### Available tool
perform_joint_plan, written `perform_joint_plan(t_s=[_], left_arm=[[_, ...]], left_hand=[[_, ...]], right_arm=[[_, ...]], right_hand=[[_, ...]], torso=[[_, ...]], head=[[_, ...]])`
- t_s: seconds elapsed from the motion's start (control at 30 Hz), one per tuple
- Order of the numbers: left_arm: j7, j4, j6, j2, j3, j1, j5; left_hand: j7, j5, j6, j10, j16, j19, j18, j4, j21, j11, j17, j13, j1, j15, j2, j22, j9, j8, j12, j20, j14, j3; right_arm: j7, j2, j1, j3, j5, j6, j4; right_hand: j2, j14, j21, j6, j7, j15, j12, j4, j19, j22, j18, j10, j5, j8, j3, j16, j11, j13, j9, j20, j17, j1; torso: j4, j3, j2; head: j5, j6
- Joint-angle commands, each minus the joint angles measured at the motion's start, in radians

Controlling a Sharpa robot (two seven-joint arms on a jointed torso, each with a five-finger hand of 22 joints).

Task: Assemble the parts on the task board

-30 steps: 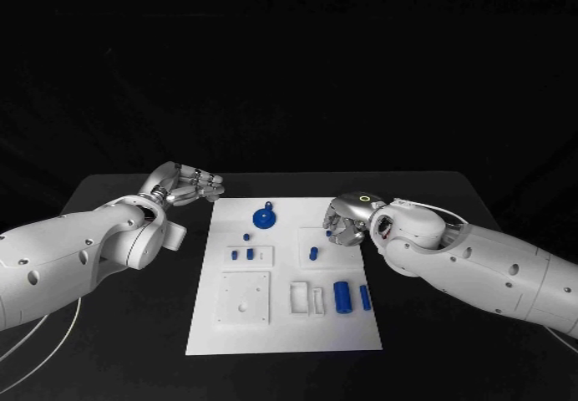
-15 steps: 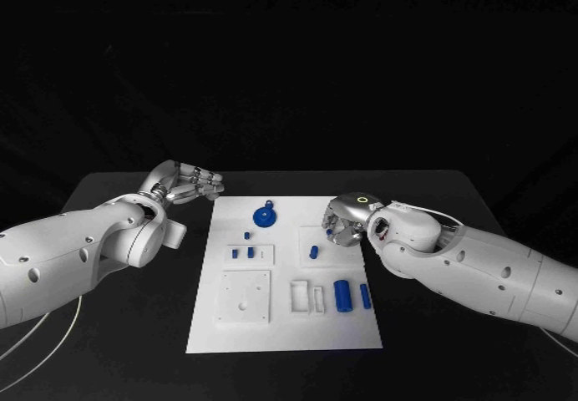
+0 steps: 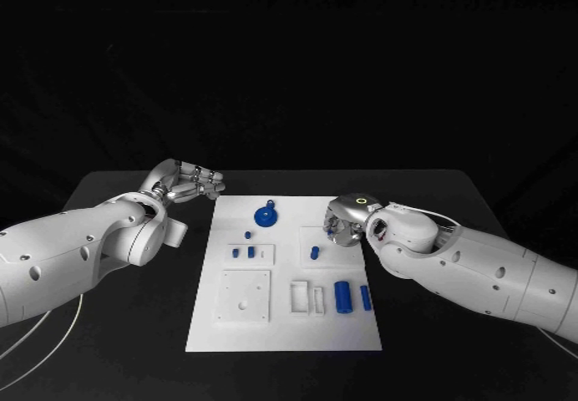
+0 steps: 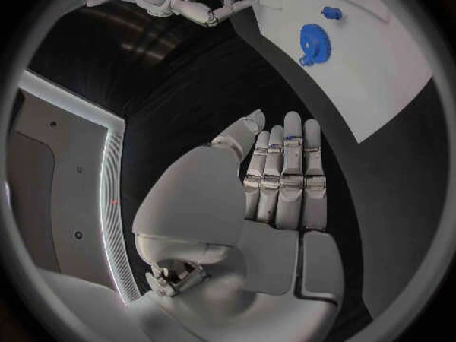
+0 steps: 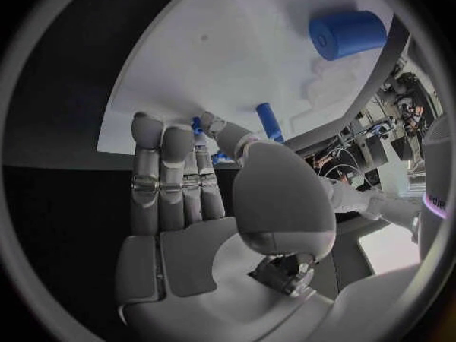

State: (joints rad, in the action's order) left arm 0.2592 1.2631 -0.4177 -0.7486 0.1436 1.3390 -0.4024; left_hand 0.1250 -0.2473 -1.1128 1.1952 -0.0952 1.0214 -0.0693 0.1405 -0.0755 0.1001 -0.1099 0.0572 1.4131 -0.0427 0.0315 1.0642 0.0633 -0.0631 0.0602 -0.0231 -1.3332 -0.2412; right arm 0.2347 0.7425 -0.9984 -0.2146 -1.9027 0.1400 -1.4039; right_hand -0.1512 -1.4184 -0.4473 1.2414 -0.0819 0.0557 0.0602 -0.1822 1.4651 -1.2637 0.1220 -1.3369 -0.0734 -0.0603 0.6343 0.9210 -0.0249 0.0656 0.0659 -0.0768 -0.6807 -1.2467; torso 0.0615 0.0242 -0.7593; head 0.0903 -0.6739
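Note:
The white task board [image 3: 283,334] lies in the middle of the table. On it are a blue gear [image 3: 265,218], three small blue pieces [image 3: 242,251], a short blue peg [image 3: 313,251] and two blue cylinders [image 3: 352,296]. My right hand [image 3: 342,225] hovers over the board's right edge, just beyond the peg. In the right wrist view that hand [image 5: 190,182] has bent fingers closing on a small blue piece, with the peg [image 5: 269,120] and a cylinder [image 5: 346,32] ahead of it. My left hand [image 3: 188,184] hangs off the board's far left corner, fingers extended and empty [image 4: 280,175]. The gear [image 4: 311,38] also appears in the left wrist view.
White recessed blocks [image 3: 245,296] and slots [image 3: 306,297] sit on the board's near half. Bare black table [image 3: 133,334] surrounds the board on every side. My two forearms flank the board's left and right edges.
My right hand has crept slightly inward and lower over the board toward the short peg. The left hand and the parts have not moved.

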Motion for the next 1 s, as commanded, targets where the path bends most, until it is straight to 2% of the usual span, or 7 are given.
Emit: perform_joint_plan(t_s=[0.03,0.2,0.27,0.4,0.6,0.7,1.0], left_arm=[[0.005,0.002,-0.002,0.001,-0.001,0.001,0.007],[0.001,0.0,0.0,0.002,-0.001,0.001,0.007],[0.0,-0.001,0.0,0.002,-0.001,0.001,0.007],[0.0,-0.005,0.0,0.003,-0.001,0.001,0.007],[0.0,-0.009,-0.001,0.003,-0.001,0.001,0.007],[0.001,-0.01,0.0,0.003,-0.001,0.001,0.007],[0.0,-0.013,-0.001,0.002,-0.001,0.001,0.008]], left_hand=[[0.003,0.007,0.003,-0.004,-0.01,0.01,0.006,0.001,-0.006,-0.004,-0.005,0.0,-0.007,0.003,-0.002,0.01,0.001,-0.001,0.0,0.003,-0.013,0.005],[0.003,0.006,0.003,-0.004,-0.013,0.01,0.006,0.001,-0.006,-0.004,-0.006,0.0,-0.007,0.003,-0.002,0.013,0.001,-0.001,0.0,0.004,-0.014,0.005],[0.003,0.006,0.002,-0.005,-0.037,0.008,0.008,0.004,0.005,-0.003,-0.015,0.001,-0.006,0.003,-0.005,0.045,0.001,-0.001,0.0,0.005,0.002,0.007],[0.003,0.006,0.002,-0.005,-0.037,0.008,0.008,0.004,0.005,-0.003,-0.015,0.001,-0.006,0.003,-0.005,0.045,0.001,-0.001,0.0,0.005,0.002,0.007],[0.003,0.006,0.002,-0.005,-0.037,0.008,0.008,0.004,0.005,-0.003,-0.015,0.001,-0.006,0.003,-0.005,0.045,0.001,-0.001,0.0,0.005,0.002,0.007],[0.003,0.006,0.002,-0.005,-0.037,0.008,0.008,0.004,0.005,-0.003,-0.015,0.001,-0.006,0.003,-0.005,0.045,0.001,-0.001,0.0,0.005,0.002,0.007],[0.003,0.005,0.002,-0.006,-0.042,0.008,0.007,0.006,0.006,-0.003,-0.015,0.0,-0.006,0.003,-0.005,0.051,0.001,-0.001,0.0,0.005,0.004,0.006]], right_arm=[[0.009,-0.005,0.009,0.009,-0.029,-0.018,0.009],[0.015,-0.011,0.011,0.014,-0.039,0.012,0.013],[0.017,-0.012,0.012,0.015,-0.041,0.025,0.012],[0.023,-0.013,0.014,0.016,-0.046,0.061,0.007],[0.022,-0.007,0.014,0.014,-0.036,0.095,-0.005],[0.015,-0.001,0.014,0.007,-0.019,0.102,-0.018],[0.007,0.025,0.014,-0.038,0.047,0.094,-0.093]], right_hand=[[0.013,-0.001,-0.004,0.009,0.001,0.007,0.001,-0.009,0.042,-0.002,-0.008,-0.011,0.006,-0.003,0.002,0.0,0.002,-0.002,0.001,-0.007,-0.002,-0.002],[0.022,-0.002,-0.014,0.031,0.006,0.011,0.003,-0.018,0.042,-0.007,-0.01,-0.033,0.013,-0.006,0.017,-0.001,0.009,0.0,0.003,-0.01,-0.003,-0.006],[0.02,-0.002,-0.014,0.042,0.009,0.013,0.002,-0.022,0.041,-0.009,-0.012,-0.044,0.012,-0.004,0.027,-0.003,0.011,-0.001,0.003,-0.013,-0.003,0.0],[0.011,-0.006,-0.028,0.062,0.015,0.019,0.002,-0.029,0.043,-0.02,-0.015,-0.063,-0.012,-0.005,0.052,-0.005,0.017,0.0,0.005,-0.019,-0.005,0.012],[0.007,-0.009,-0.034,0.068,0.016,0.02,0.002,-0.033,0.043,-0.029,-0.017,-0.069,-0.008,-0.004,0.07,-0.01,0.018,-0.001,0.006,-0.022,-0.009,0.017],[0.006,-0.009,-0.035,0.069,0.017,0.021,0.002,-0.032,0.043,-0.03,-0.017,-0.07,-0.008,-0.004,0.07,-0.011,0.019,-0.001,0.006,-0.022,-0.009,0.018],[0.007,-0.01,-0.039,0.07,0.017,0.021,0.002,-0.031,0.043,-0.034,-0.018,-0.07,-0.014,-0.004,0.064,-0.013,0.019,-0.001,0.007,-0.022,-0.012,0.018]], torso=[[-0.001,-0.0006,0.0],[-0.0004,-0.0006,0.0],[-0.0005,-0.0005,0.0],[-0.0004,-0.0001,0.0],[-0.0002,-0.0003,0.0],[0.0,0.0002,0.001],[-0.0019,0.0004,0.0]], head=[[0.001,0.001],[0.002,0.001],[0.002,0.001],[0.001,0.002],[-0.002,0.002],[-0.005,0.002],[-0.016,0.003]])
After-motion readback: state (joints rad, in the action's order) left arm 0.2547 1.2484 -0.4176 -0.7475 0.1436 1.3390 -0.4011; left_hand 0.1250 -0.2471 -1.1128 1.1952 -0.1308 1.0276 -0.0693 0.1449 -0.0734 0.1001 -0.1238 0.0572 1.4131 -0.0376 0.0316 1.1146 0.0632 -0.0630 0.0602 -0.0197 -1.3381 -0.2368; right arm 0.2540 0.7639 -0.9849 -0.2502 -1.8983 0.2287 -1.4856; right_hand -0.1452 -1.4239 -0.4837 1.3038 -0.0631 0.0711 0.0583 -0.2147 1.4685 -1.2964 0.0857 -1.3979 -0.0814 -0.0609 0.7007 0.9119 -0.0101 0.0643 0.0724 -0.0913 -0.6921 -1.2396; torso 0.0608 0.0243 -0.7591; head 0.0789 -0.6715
